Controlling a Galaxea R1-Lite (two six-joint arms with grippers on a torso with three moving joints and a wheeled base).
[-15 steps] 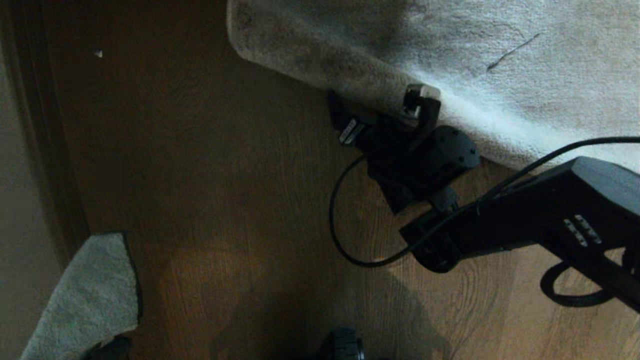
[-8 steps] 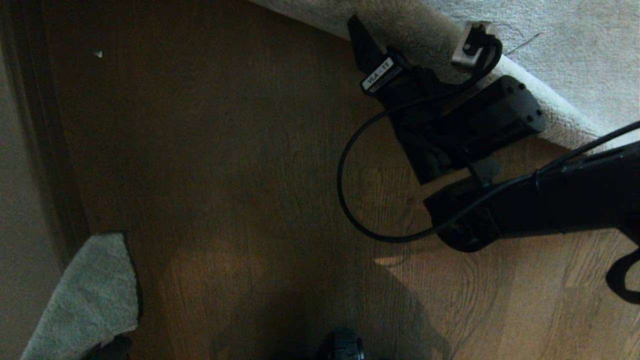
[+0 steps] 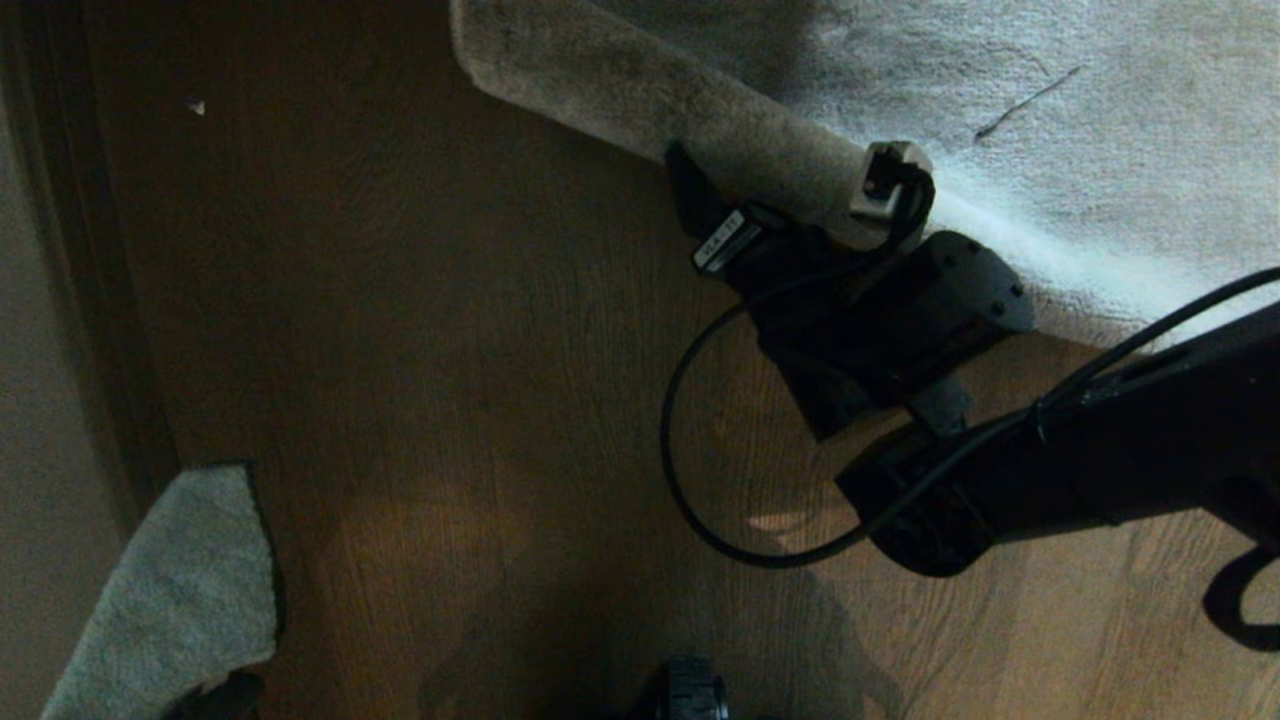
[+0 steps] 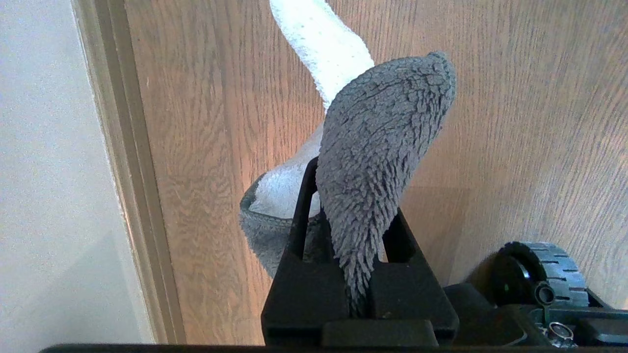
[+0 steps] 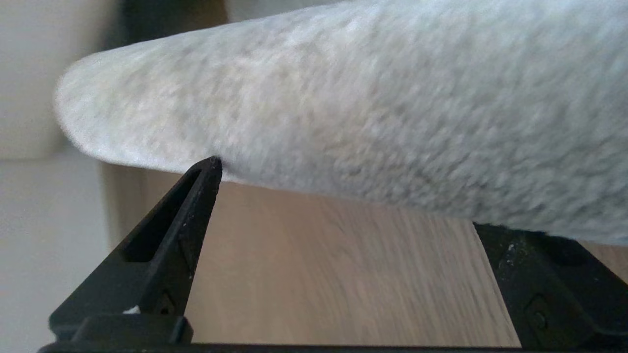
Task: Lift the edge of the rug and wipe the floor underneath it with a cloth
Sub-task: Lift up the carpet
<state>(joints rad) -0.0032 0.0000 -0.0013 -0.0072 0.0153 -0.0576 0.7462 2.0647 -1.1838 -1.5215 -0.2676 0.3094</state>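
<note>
The right gripper (image 3: 775, 195) is nearer, its fingers wide open and holding nothing. The rug edge (image 5: 314, 122) lies longways across both fingertips, just ahead. The left gripper (image 4: 351, 235), far off, pinches the cloth (image 4: 382, 147).

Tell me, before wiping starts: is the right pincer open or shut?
Open: the right pincer has fingers spread wide at the rug edge.

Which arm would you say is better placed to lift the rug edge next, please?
The right. The right gripper is open at the rug edge, one fingertip touching the pile just above the floor. The left gripper is shut on the cloth, off to the robot's left.
</note>
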